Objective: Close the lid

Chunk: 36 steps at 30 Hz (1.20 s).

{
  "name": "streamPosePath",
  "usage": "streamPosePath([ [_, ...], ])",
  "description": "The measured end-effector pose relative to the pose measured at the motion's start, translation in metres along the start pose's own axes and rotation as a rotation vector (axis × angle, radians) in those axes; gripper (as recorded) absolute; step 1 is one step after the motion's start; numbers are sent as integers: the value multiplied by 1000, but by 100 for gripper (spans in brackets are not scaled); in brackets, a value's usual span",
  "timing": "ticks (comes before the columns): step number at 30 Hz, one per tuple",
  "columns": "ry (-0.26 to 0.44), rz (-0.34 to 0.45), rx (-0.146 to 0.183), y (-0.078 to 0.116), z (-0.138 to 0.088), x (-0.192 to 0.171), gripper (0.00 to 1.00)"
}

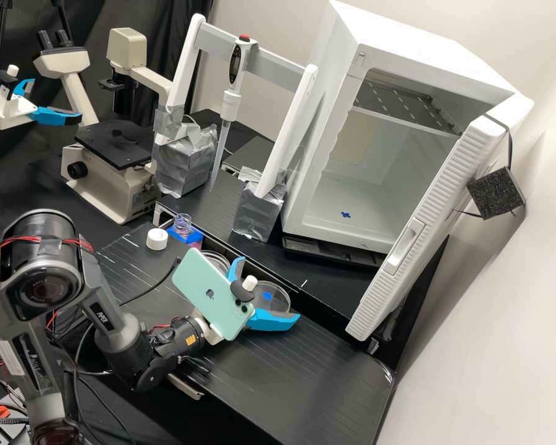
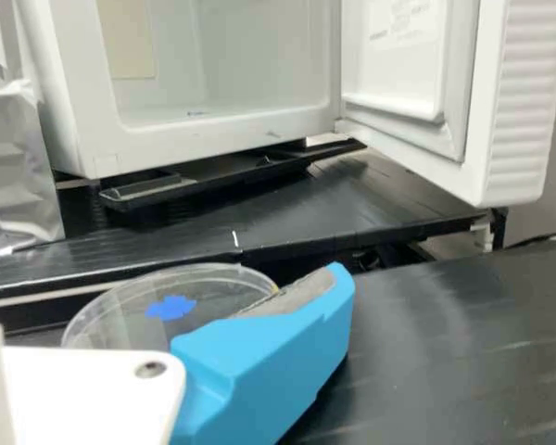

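Your hand (image 1: 270,287) is at the clear round dish or lid (image 1: 278,302) with the blue mark, fingers spread apart. That piece lies flat on the near bench (image 1: 327,361); in the high view it sits between the fingers, in the wrist view one finger overlaps its rim. Can't tell you whether they touch, or whether the piece is the lid or the dish.

Watch the second round clear dish (image 1: 215,254), just beside it and partly hidden by the phone (image 1: 209,295) mounted on your wrist. Next along, you've got an uncapped bottle (image 1: 182,223) in a blue holder (image 1: 193,237), with a white cap (image 1: 157,239) just beside it.

Beyond the bench edge: white cabinet (image 1: 324,213), its door (image 1: 426,216) wide open, black block (image 1: 496,193) strapped on. In the wrist view the door's bottom corner hangs past the piece. Pipette (image 1: 230,105) hangs upright in a white stand (image 1: 287,133), feet wrapped in silver tape. Microscope (image 1: 114,145) is well apart from your hand.
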Motion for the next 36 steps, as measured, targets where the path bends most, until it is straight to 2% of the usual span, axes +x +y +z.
streamPosePath([
  [5,3,3,5,0,2,0,100],
  [22,-5,-7,-18,4,7,-3,100],
  [26,-4,-7,-46,4,7,-3,100],
  [30,-12,-3,-52,5,9,-3,100],
  [36,-12,-7,-88,4,11,-1,100],
])
